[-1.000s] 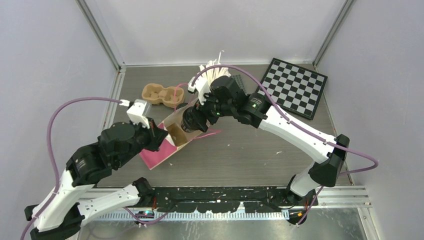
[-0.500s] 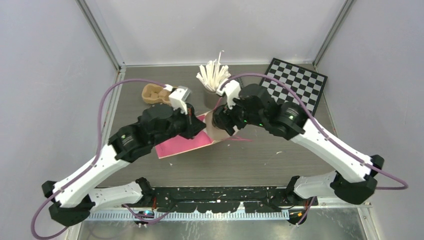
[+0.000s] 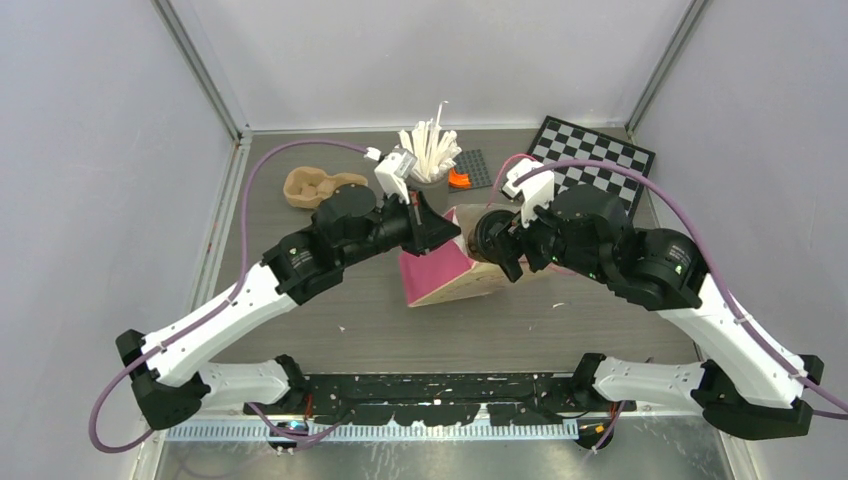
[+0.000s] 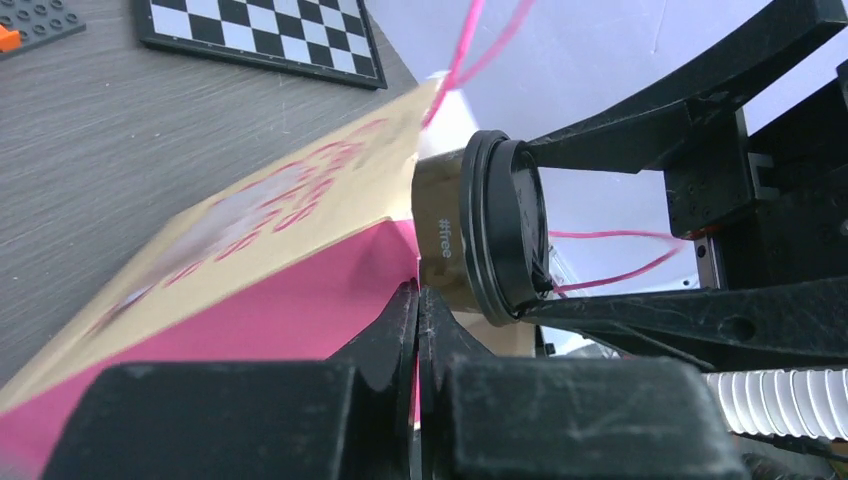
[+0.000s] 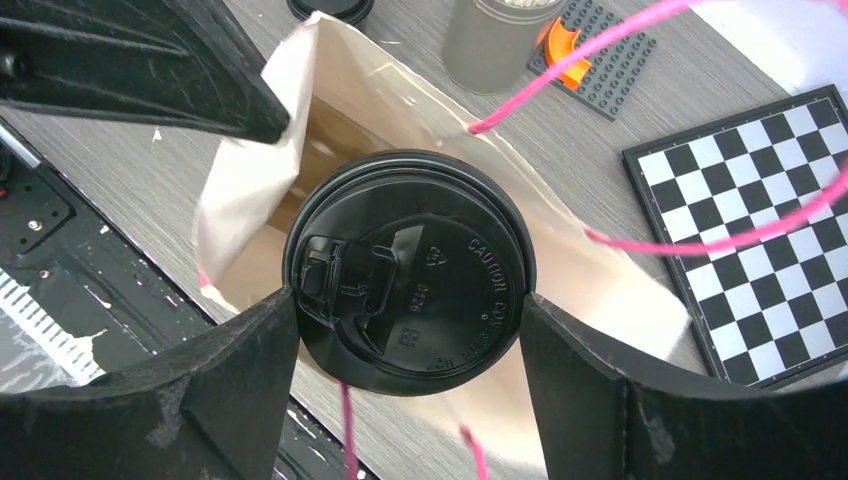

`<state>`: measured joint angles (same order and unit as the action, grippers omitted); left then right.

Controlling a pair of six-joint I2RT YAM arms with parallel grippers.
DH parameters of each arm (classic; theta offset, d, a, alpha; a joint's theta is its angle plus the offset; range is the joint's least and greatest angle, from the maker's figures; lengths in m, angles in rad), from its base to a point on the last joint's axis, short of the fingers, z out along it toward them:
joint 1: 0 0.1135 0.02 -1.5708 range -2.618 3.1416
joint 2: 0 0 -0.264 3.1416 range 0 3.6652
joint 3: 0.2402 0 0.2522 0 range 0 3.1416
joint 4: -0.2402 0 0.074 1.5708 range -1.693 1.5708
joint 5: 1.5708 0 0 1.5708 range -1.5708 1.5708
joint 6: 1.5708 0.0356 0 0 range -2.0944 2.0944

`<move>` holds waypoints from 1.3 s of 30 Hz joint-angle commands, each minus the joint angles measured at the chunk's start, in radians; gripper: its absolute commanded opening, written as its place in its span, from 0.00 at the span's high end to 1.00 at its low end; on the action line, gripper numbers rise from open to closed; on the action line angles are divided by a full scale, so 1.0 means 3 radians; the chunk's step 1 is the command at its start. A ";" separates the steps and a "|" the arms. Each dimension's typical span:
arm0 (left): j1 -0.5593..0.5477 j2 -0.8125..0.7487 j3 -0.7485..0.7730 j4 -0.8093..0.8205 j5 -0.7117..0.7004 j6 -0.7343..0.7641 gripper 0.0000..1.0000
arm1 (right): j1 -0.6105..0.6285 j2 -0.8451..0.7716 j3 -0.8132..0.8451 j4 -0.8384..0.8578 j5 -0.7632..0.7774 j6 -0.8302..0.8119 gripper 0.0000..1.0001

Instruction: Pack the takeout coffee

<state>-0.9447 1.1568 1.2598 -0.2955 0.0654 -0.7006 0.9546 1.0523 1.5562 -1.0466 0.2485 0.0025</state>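
My right gripper (image 5: 410, 300) holds one takeout coffee (image 5: 410, 265), a dark cup with a black lid, gripped at the lid's sides. It holds the cup at the open mouth of a tan and pink paper bag (image 5: 250, 200). In the top view the cup (image 3: 490, 238) is at the bag's (image 3: 440, 275) right end. My left gripper (image 4: 418, 300) is shut on the bag's pink edge (image 4: 300, 300), just beside the cup (image 4: 470, 240). A black lid edge (image 5: 330, 8) at the top of the right wrist view may be the second cup.
A tan pulp tray (image 3: 320, 187) lies at the back left. A grey cup of white sticks (image 3: 430, 160) stands at the back centre, beside a grey brick plate with an orange piece (image 3: 465, 175). A chessboard (image 3: 590, 175) lies at the back right.
Both arms have swung to the right. The bag has moved right with the left gripper and turned its mouth toward the right gripper. The cup stays in the right gripper.
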 commanded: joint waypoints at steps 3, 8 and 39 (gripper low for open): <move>0.0015 -0.0446 -0.0282 -0.0179 -0.0311 0.0073 1.00 | 0.0018 -0.0013 -0.0025 0.0076 -0.0210 -0.0063 0.25; 0.0077 -0.0659 -0.0665 -0.0487 -0.0403 0.0273 0.97 | 0.0019 0.0099 -0.0131 0.0154 -0.0363 -0.0205 0.25; 0.0790 -0.0338 0.0034 -0.1497 0.0743 0.0589 0.41 | 0.0373 0.0090 -0.0928 0.0757 -0.0669 -0.0408 0.27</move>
<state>-0.7082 1.0946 1.2938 -0.7269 0.2157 -0.4988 1.0306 1.1175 1.3144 -0.8597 -0.0154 -0.1246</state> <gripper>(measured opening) 0.566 0.799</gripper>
